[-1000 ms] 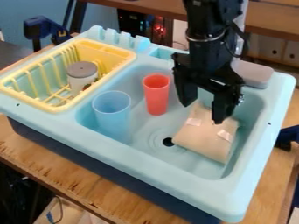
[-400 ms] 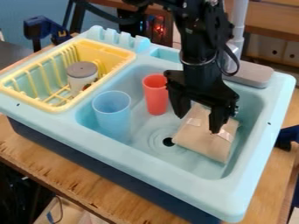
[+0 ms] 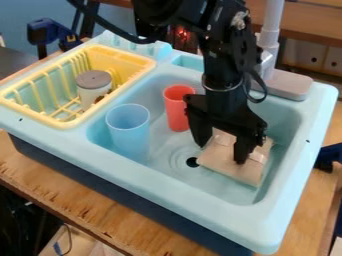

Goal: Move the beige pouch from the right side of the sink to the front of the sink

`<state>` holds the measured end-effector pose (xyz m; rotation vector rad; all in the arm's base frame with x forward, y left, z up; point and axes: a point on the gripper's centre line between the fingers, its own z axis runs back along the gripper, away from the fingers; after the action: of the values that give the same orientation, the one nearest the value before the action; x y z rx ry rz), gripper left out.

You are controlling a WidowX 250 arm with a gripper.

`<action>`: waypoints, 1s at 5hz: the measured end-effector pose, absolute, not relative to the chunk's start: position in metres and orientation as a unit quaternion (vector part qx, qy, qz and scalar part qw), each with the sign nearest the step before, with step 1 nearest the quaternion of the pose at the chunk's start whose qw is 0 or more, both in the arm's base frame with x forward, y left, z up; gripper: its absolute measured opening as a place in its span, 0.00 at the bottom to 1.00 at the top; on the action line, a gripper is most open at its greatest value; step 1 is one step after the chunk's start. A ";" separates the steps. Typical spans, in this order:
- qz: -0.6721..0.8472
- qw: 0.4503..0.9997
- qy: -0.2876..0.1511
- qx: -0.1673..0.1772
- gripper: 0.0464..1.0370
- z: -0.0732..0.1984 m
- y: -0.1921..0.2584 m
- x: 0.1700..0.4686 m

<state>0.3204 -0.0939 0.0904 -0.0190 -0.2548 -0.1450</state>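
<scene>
In the toy sink [image 3: 163,175], your gripper [image 3: 220,152] is hanging over the taped tan packet [image 3: 234,165].
Its fingers are standing wide apart.

Downturned end effector [image 3: 220,153], fingers [image 3: 244,147] apart

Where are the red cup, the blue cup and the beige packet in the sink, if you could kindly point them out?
Red cup [image 3: 175,114]: camera view, on its side wall.
Blue cup [image 3: 128,131]: camera view, middle of its side wall.
Beige packet [image 3: 224,163]: camera view, on its upper face.
</scene>
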 end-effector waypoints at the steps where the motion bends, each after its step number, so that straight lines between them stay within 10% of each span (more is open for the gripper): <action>1: -0.073 0.991 -0.108 -0.002 0.97 0.083 -0.099 0.307; 5: -0.064 0.998 0.001 0.021 0.96 0.128 -0.090 0.228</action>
<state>0.2283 -0.0902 0.1281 0.0423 0.0011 -0.1278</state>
